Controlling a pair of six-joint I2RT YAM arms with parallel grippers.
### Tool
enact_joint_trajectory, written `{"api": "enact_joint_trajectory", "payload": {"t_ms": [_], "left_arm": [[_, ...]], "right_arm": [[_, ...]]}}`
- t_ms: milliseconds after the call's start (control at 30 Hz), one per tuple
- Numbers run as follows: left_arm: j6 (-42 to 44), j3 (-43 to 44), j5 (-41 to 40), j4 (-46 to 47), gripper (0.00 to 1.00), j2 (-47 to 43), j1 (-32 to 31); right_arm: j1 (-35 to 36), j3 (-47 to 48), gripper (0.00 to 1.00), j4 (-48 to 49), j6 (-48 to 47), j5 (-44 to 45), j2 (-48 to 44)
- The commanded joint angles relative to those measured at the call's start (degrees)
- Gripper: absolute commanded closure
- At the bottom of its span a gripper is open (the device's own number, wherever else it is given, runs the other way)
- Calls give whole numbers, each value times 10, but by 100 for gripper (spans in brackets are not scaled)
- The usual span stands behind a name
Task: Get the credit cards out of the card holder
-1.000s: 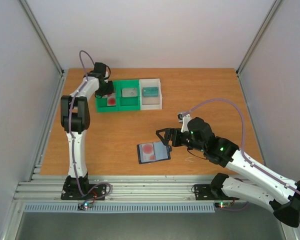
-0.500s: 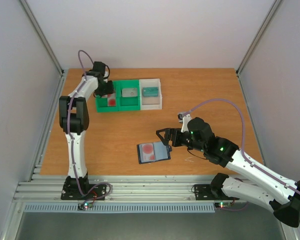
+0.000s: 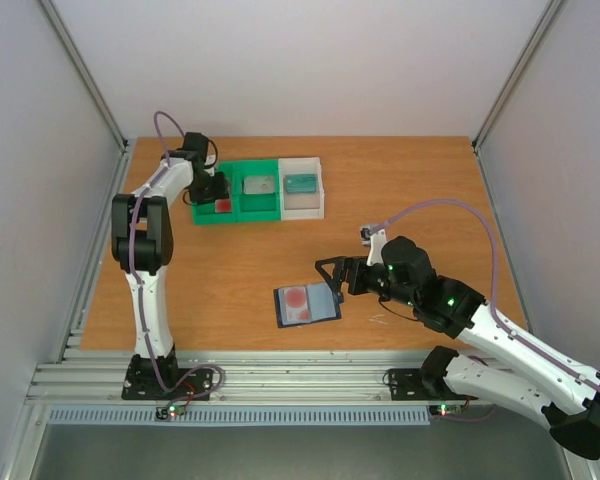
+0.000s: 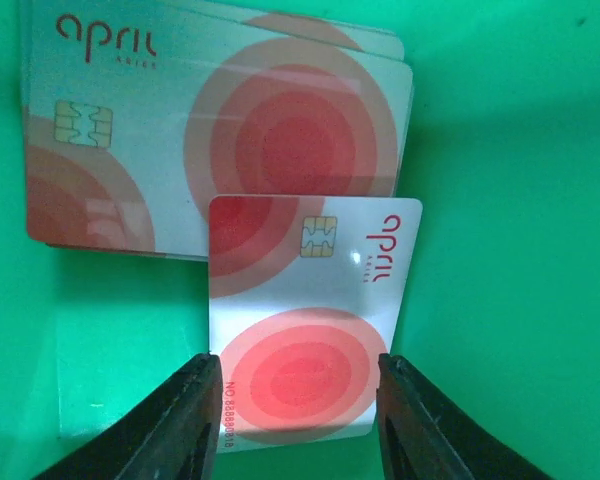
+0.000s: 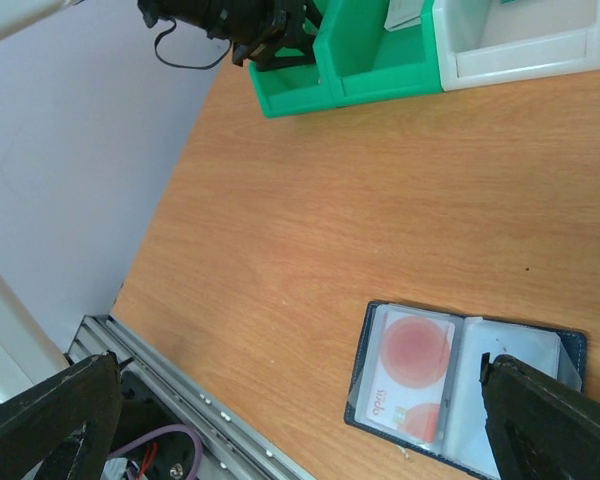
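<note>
1 card holder (image 5: 520, 355), min 4 cards (image 4: 310, 300), 3 bins (image 3: 260, 214), 2 arms (image 3: 145, 290)

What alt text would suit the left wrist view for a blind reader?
A credit card with red circles lies between the parted fingers of the left gripper, overlapping a stack of similar cards on the green tray floor.
</note>
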Motion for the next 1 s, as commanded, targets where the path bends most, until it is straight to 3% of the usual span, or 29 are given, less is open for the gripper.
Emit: {"api": "enact_joint_trajectory", "payload": {"t_ms": [0,367,733,833,967], "left_arm": [[14,1,10,33,54,7,5],[29,0,-49,47,50,28,5],[14,2,9,58,50,51,1],[3,-6,34,63,52,44,2],[-17,-29,74,86,64,25,1]], "right_arm": [[3,8,1,-6,-8,9,-6],[2,9,1,1,-9,9,9],[2,9,2,-2,-9,14,8],[2,9,2,-4,-10,15,7],[3,8,2,-6,-11,17,5]]}}
